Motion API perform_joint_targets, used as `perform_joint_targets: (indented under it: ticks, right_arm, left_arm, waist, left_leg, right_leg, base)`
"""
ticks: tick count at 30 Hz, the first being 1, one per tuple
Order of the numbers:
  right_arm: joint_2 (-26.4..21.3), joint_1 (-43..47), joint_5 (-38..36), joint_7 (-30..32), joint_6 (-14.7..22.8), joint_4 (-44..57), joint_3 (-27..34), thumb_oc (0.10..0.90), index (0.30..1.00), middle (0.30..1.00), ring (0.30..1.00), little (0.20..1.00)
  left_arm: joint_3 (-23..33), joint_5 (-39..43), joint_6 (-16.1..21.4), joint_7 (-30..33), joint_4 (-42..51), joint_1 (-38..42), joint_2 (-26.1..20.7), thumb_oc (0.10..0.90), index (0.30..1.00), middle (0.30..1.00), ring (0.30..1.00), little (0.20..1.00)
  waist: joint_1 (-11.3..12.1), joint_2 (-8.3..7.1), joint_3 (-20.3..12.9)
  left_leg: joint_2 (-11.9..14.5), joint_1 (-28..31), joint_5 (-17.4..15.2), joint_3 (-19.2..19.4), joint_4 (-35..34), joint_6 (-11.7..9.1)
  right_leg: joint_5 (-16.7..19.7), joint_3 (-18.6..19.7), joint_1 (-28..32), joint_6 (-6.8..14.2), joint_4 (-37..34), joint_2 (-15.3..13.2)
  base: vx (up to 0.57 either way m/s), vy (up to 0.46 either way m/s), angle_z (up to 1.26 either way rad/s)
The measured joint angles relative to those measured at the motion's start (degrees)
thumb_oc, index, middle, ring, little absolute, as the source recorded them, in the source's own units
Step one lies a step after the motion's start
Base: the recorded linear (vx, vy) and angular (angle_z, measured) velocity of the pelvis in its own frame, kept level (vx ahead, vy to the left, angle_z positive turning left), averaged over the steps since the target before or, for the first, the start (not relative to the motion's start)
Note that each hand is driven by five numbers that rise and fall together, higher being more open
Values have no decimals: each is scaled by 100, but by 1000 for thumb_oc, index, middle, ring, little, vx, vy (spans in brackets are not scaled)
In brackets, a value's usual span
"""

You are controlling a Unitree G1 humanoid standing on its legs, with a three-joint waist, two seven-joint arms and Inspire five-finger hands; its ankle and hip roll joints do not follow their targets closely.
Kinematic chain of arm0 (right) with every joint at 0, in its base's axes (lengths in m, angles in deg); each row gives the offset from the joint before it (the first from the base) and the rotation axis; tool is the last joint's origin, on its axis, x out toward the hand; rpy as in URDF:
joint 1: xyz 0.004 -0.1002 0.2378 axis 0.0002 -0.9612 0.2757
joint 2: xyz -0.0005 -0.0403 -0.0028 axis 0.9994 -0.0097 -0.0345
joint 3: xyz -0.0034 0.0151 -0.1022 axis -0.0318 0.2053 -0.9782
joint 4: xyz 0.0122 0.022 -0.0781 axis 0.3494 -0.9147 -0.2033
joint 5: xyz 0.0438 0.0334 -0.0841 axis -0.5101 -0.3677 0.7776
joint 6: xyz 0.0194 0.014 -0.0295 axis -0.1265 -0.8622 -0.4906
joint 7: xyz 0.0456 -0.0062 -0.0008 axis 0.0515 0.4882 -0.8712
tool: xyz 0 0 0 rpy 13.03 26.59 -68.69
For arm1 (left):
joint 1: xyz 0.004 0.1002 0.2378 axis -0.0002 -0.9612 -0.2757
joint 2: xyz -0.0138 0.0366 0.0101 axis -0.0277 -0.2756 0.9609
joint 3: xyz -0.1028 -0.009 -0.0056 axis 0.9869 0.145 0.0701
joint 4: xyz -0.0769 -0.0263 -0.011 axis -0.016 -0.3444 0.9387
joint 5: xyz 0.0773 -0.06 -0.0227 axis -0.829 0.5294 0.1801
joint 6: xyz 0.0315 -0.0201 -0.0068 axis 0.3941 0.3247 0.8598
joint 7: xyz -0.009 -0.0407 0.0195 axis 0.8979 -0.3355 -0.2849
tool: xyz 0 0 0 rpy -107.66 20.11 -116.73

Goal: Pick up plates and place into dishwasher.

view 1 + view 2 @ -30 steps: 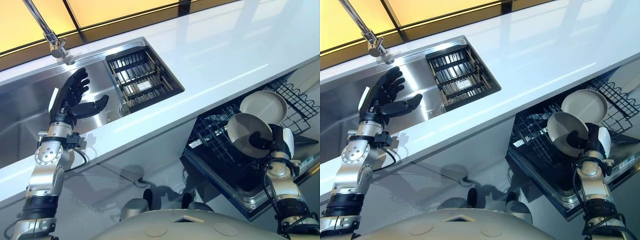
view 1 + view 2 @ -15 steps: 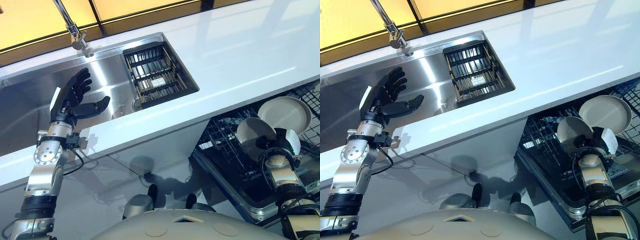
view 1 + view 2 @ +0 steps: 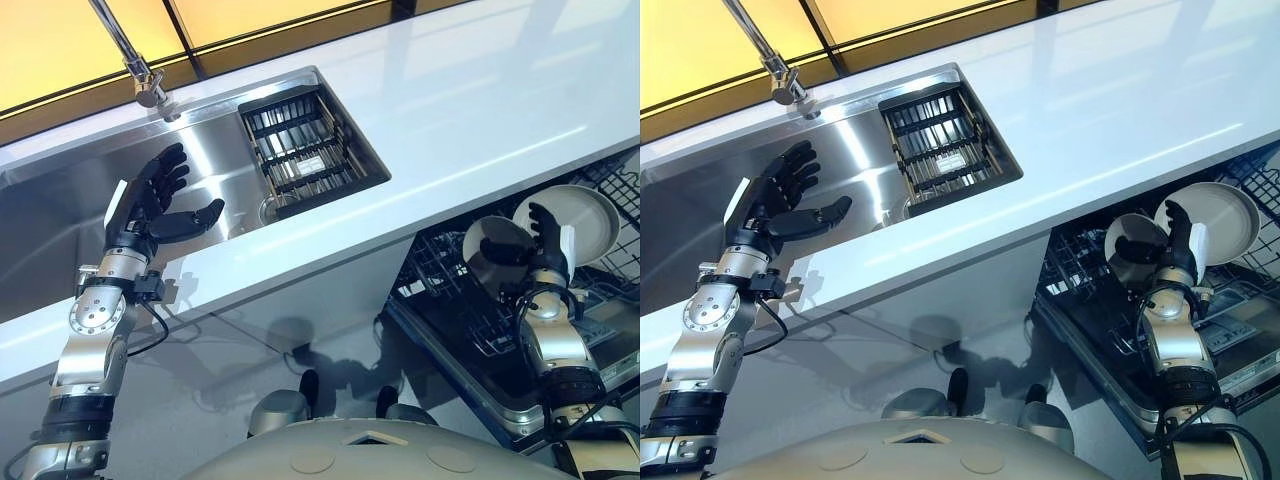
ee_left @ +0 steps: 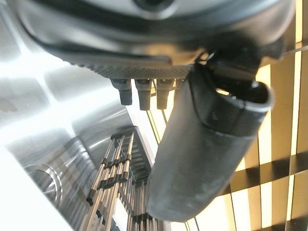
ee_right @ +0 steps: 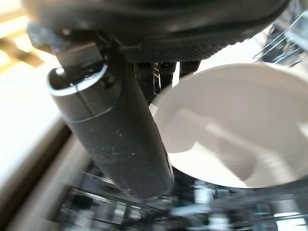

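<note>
right eye view: in the open dishwasher rack [image 3: 1090, 290] under the counter's [image 3: 1090, 120] front edge, two plates [image 3: 1225, 208] stand on edge. right hand [image 3: 1175, 250] reaches between them, fingers loosely spread, gripping nothing; it should withdraw straight, without tipping either. left hand [image 3: 150, 205] hangs open, empty, over the sink [image 3: 60, 220].

Two plates [image 3: 497, 250] [image 3: 570, 222], one sink [image 3: 60, 210], seemingly one rack [image 3: 440, 290].

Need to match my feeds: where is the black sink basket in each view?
Left eye view: sink basket upper centre, at the sink's right end.
Right eye view: same spot, upper centre.
Left wrist view: lower centre, past the left hand.
Right wrist view: faces a white plate instead.
Shared landmark: the round drain beside the basket.
</note>
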Motion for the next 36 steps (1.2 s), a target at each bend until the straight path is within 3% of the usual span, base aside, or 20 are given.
perform_joint_targets:
  ticks: [7,12,16,21,27,36]
  right_arm:
    - [1,-216,-332,90,75,147,531,800,900,900,900,900]
    - [36,-526,-446,293,108,214,634,800,900,900,900,900]
    - [531,-661,-927,510,487,215,864,800,900,900,900,900]
    - [913,-904,-1838,661,814,118,871,800,900,900,900,900]
    - [1332,-991,-2421,822,1154,-375,848,800,900,900,900,900]
    - [1366,-1032,-2794,521,1274,-1020,427,800,900,900,900,900]
  left_arm:
    - [5,1,-1,-21,1,-12,0,800,900,900,900,900]
    - [21,1,0,-25,0,-17,1,800,900,900,900,900]
    - [35,-1,0,-29,-1,-53,1,800,900,900,900,900]
    - [39,-2,0,-26,-1,-81,1,800,900,900,900,900]
    - [41,-3,-1,-8,-1,-141,1,800,900,900,900,900]
    - [36,-3,-1,70,-1,-171,2,800,900,900,900,900]
  waist:
    - [-91,-57,19]
    - [-239,-188,3]
    - [-370,-285,-38]
    - [-414,-282,-42]
    - [-409,-256,-63]
    - [-379,-105,-174]
  left_leg:
    - [20,64,-53,151,1,-2]
    - [27,81,-86,308,1,4]
    - [45,96,-112,417,-1,3]
    - [50,117,-130,486,-12,7]
    - [48,84,-132,495,-10,7]
    - [46,39,-132,450,-19,7]
  right_leg:
    - [13,158,-14,-20,1,12]
    - [7,312,-78,-6,2,12]
    - [19,415,-113,-14,2,15]
    - [13,461,-122,8,2,12]
    - [31,467,-159,-17,2,10]
    - [30,432,-172,-17,2,5]
  base:
    - [-24,-16,-12]
    - [-22,-10,-17]
    - [-15,4,-13]
    - [-8,15,-7]
    - [0,0,0]
    - [19,9,2]
